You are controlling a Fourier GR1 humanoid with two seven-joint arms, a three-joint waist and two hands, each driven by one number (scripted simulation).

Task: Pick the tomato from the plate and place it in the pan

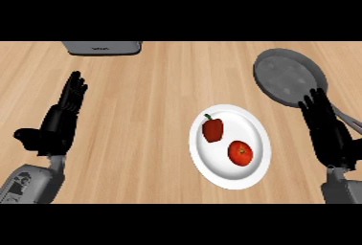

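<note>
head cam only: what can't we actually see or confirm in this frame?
- Pan: the right robot hand lies over its near rim, so that part cannot be seen.
- Grey appliance at the counter's far edge: cut off by the top of the head view, so what it is cannot be told.
- Both forearms: cut off at the lower edge.
- Tomato and red pepper on the plate: far sides unseen.

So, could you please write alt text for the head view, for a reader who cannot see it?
A white plate on a wooden counter holds a tomato and a red pepper. A grey pan lies beyond it to the right. The open left hand and right hand touch nothing.
</note>
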